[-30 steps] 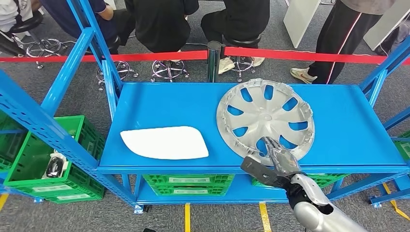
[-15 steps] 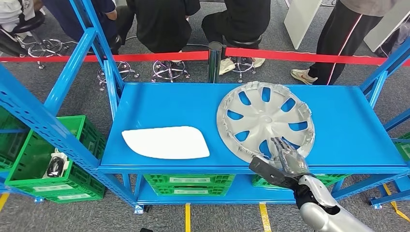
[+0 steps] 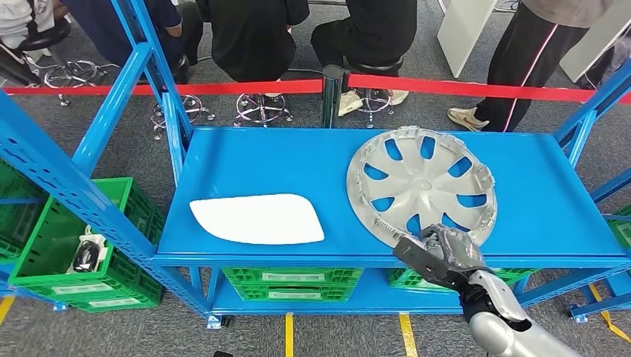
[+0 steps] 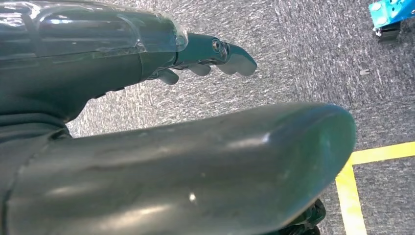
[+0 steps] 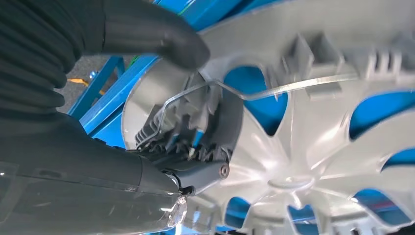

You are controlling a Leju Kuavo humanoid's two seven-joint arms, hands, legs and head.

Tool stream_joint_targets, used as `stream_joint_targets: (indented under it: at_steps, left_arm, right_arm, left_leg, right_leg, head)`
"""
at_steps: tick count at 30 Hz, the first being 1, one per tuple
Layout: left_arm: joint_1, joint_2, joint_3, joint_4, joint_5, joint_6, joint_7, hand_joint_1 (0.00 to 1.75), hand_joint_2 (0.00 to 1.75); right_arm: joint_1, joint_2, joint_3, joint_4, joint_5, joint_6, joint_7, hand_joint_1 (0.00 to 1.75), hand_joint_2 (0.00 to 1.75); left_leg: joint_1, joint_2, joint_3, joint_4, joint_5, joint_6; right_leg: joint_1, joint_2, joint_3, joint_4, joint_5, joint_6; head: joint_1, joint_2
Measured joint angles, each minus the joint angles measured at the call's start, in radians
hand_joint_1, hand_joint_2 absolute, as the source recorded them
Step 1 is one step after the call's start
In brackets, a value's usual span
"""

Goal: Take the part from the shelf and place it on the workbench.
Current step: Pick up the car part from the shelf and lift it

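Note:
A silver wheel cover (image 3: 420, 186) lies on the right half of the blue shelf top (image 3: 260, 160), its near rim at the front edge. My right hand (image 3: 443, 256) grips that near rim. In the right wrist view the dark fingers (image 5: 195, 142) curl into the wheel cover (image 5: 303, 147) behind its wire ring, and the thumb (image 5: 161, 39) presses on the rim's other side. A flat white part (image 3: 257, 219) rests on the left half of the shelf. My left hand (image 4: 147, 147) hangs over grey floor with its fingers held out and nothing in it.
Blue shelf uprights (image 3: 141, 67) rise on the left and right. Green crates sit at the left (image 3: 45, 253) and under the shelf (image 3: 290, 282). Behind the shelf run a red barrier tape (image 3: 461, 87) on a post (image 3: 331, 93), several seated people and one standing.
My right hand has closed on the wheel cover's near rim and drawn back and to the right. The wheel cover has shifted a little to the right with it.

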Motion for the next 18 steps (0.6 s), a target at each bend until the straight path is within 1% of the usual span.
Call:
stream_joint_targets:
  at_steps: [4,10,18]
  left_arm:
    - [0.000,0.000,0.000,0.000,0.005,0.002,0.000,0.00,0.00]
    - [0.000,0.002,0.000,0.000,0.019,0.008,-0.004,0.00,0.00]
    - [0.000,0.002,0.000,0.000,0.038,0.022,-0.017,0.00,0.00]
  right_arm:
    - [0.006,-0.005,-0.011,-0.001,-0.005,-0.006,0.000,1.75,1.75]
    - [0.017,-0.015,-0.020,-0.013,-0.050,-0.048,-0.001,1.75,1.75]
    - [0.060,-0.024,-0.054,-0.050,-0.077,-0.139,-0.032,1.75,1.75]
  left_leg:
    - [0.000,0.001,0.001,0.000,0.000,0.000]
    - [0.000,0.001,0.002,0.000,0.000,0.000]
    - [0.000,0.005,0.003,0.000,0.000,0.000]
  right_leg:
    - [0.000,0.000,0.001,0.000,0.000,0.000]
    - [0.000,0.000,0.003,-0.001,0.000,0.000]
    - [0.000,0.000,0.004,-0.001,0.000,0.000]
  head:
    - [0.000,0.000]
    - [0.000,0.000]
    - [0.001,0.000]
